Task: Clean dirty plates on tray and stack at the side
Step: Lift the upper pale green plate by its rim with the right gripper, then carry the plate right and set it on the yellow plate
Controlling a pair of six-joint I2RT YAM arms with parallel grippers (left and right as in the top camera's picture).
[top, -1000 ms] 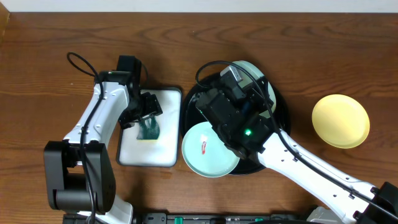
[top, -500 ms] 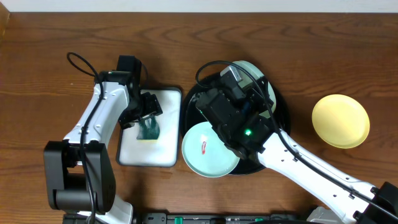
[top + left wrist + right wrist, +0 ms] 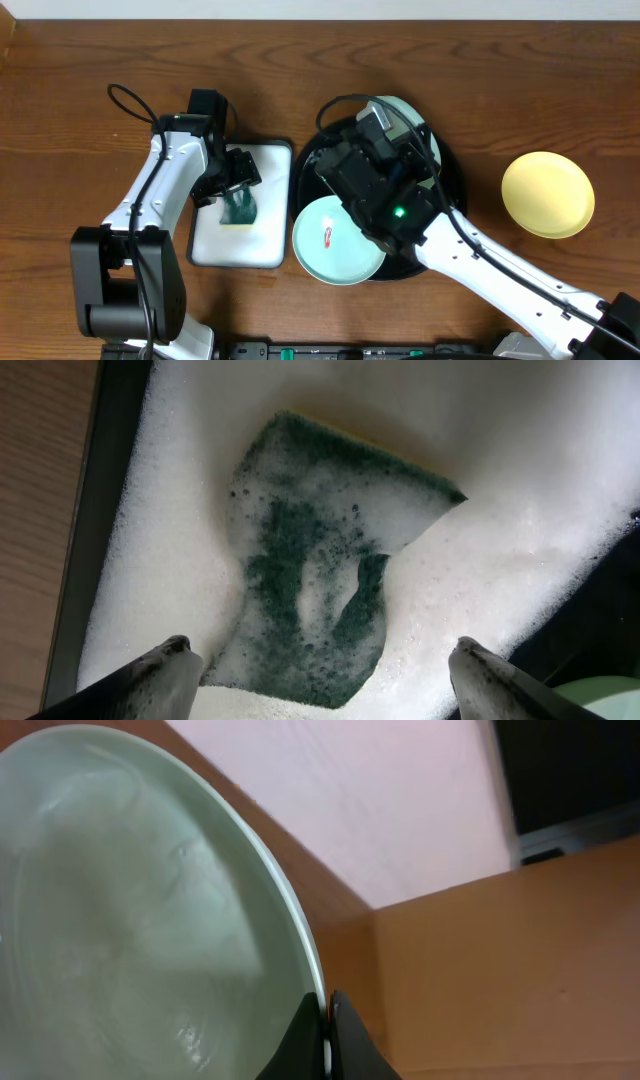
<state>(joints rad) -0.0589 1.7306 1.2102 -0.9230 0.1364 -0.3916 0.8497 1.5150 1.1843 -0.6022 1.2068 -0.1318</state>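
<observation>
On the wooden bench (image 3: 80,60), the black tray (image 3: 452,180) sits under the right arm, with a foamy white dish (image 3: 268,168) just left of it. A yellow plate (image 3: 547,194) lies right of the tray; a smeared mint plate (image 3: 338,248) overlaps its left rim. Right gripper (image 3: 326,1020): jaws pinched on the rim of a tilted mint plate (image 3: 140,910). Left gripper (image 3: 325,665): jaws wide apart, empty, over the green sponge (image 3: 300,560) in the dish.

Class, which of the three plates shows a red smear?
The mint green plate at the tray's front left. The yellow plate looks clean; the other mint plate, partly behind the right arm, shows none.
</observation>
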